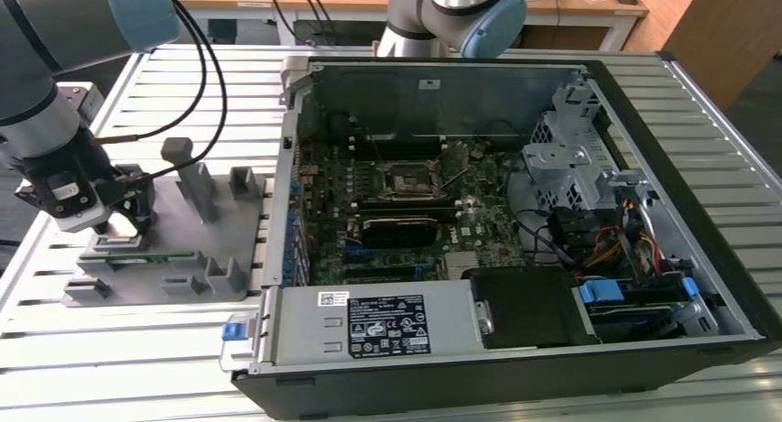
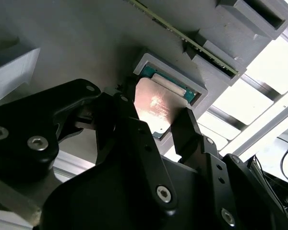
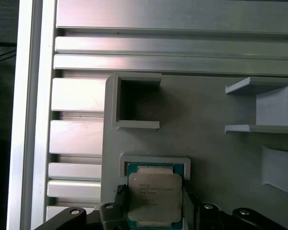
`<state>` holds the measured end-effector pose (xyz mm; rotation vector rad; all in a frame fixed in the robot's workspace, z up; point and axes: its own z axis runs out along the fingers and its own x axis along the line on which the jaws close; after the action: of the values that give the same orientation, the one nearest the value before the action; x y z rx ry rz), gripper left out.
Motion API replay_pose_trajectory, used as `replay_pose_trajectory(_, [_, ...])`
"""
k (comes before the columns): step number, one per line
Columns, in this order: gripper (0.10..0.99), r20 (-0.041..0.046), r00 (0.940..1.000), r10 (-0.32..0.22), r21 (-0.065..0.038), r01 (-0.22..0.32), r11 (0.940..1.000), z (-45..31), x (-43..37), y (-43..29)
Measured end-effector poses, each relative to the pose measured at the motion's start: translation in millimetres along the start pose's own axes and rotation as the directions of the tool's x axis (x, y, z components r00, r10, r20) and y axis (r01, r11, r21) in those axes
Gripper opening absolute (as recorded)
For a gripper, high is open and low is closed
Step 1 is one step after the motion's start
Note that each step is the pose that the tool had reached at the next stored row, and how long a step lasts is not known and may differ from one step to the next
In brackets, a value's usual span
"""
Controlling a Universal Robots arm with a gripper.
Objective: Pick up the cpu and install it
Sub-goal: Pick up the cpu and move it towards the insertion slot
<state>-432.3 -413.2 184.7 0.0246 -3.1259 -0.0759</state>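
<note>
The cpu (image 3: 156, 197), a small square chip with a shiny metal top on a green board, lies in a square pocket of the grey plastic fixture (image 1: 196, 280), which stands at the exterior view's left. My gripper (image 1: 126, 222) hangs straight over that pocket. In both wrist views its black fingers (image 3: 119, 192) press against two opposite sides of the chip (image 2: 156, 108), so the gripper (image 2: 158, 117) is shut on it. I cannot tell whether the chip has lifted off the pocket floor. The dark socket frame (image 1: 404, 177) sits on the motherboard inside the open computer case (image 1: 684, 166).
A thin green memory stick (image 1: 153, 256) stands in a fixture slot right beside the gripper. Upright grey fixture posts (image 1: 196, 189) rise between the gripper and the case wall (image 1: 284, 166). An empty square pocket (image 3: 137, 103) lies further along the fixture. A slatted aluminium table (image 1: 146, 349) carries everything.
</note>
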Motion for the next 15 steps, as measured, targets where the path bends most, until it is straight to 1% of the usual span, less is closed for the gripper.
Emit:
replay_pose_trajectory(4, [0.553,-0.0001,1.0000,0.000,0.000,0.000,1.0000,0.2,-0.1,0.0])
replay_pose_trajectory(5, [0.612,0.0000,1.0000,-0.001,0.000,0.001,1.0000,0.3,-0.2,0.3])
replay_pose_trajectory(14, [0.612,-0.0007,0.9999,-0.012,0.000,0.012,0.9999,0.3,0.2,1.6])
replay_pose_trajectory(15, [0.600,-0.0008,0.9999,-0.013,0.000,0.013,0.9999,0.3,0.3,1.6])
